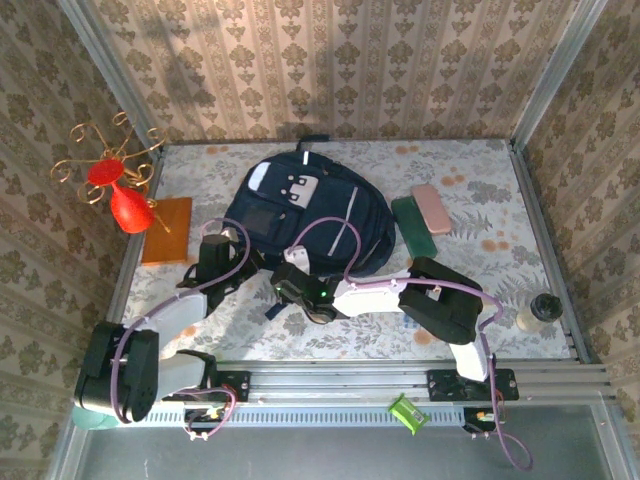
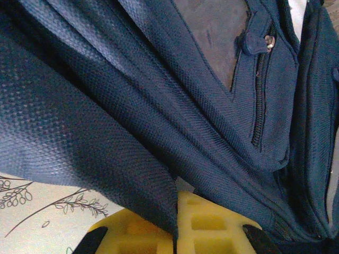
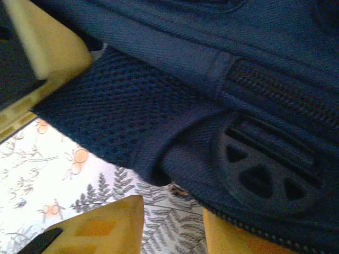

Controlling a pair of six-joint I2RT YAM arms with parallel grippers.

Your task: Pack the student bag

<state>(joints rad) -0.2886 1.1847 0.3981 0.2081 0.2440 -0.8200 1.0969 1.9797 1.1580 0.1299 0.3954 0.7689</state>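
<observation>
The student bag (image 1: 300, 210), a large navy backpack with white patches and a pale stripe, lies flat mid-table. My left gripper (image 1: 214, 252) is at its near-left edge. In the left wrist view the yellow fingers (image 2: 212, 222) are shut on a fold of the bag's navy fabric (image 2: 132, 132), with a zip pocket (image 2: 259, 100) beyond. My right gripper (image 1: 287, 279) is at the bag's near edge. Its jaws (image 3: 172, 233) stand open over the tablecloth, and the bag's zipped rim (image 3: 254, 180) lies over the right finger (image 3: 233, 241). A mesh strap (image 3: 122, 116) hangs ahead.
A green case (image 1: 412, 228) and a pink case (image 1: 432, 208) lie right of the bag. An orange book (image 1: 167, 230) and a red vase on a gold stand (image 1: 124, 200) sit at the left. A small jar (image 1: 543, 308) stands at the right edge.
</observation>
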